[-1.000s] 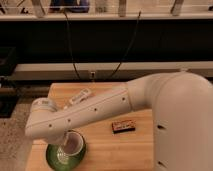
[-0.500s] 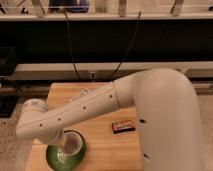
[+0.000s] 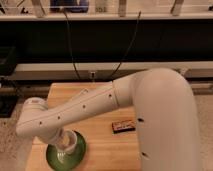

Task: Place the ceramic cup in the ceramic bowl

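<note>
A green ceramic bowl (image 3: 76, 154) sits at the front left of the wooden table (image 3: 110, 150). A pale ceramic cup (image 3: 70, 144) stands upright inside it. My white arm reaches down from the right across the table, with its wrist over the bowl. The gripper (image 3: 61, 140) hangs from the wrist right at the cup's left side, largely hidden by the arm. I cannot tell whether it is touching the cup.
A small dark snack bar (image 3: 123, 126) lies on the table right of the bowl. The table's left edge is close to the bowl. Behind the table run a ledge with a wall outlet (image 3: 92, 75) and hanging black cables (image 3: 70, 45).
The arm's wrist end has swung a little to the left over the last second. The cup has shifted a little to the left, and the bowl has stayed in place.
</note>
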Robot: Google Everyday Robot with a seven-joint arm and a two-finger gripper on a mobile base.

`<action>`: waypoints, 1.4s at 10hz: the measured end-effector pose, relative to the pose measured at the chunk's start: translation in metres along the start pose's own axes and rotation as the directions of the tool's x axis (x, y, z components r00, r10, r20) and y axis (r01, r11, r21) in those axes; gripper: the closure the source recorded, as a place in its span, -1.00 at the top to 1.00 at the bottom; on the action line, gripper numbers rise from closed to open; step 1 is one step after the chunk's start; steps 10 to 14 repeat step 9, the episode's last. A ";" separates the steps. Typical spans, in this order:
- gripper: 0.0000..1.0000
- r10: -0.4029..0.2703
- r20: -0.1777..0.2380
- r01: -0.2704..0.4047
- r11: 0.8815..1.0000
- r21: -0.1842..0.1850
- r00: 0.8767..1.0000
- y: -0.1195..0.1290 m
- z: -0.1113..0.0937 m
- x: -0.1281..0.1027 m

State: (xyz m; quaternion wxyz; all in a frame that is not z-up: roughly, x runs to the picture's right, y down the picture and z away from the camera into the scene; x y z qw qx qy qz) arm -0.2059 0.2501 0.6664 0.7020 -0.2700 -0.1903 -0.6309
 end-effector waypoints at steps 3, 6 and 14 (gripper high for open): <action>0.60 0.007 -0.003 -0.007 0.999 0.046 1.000 0.008 -0.011 0.002; 0.60 0.042 0.005 -0.042 0.984 0.171 0.999 0.029 -0.037 0.007; 0.47 0.080 0.019 -0.082 0.954 0.290 0.997 0.056 -0.049 0.013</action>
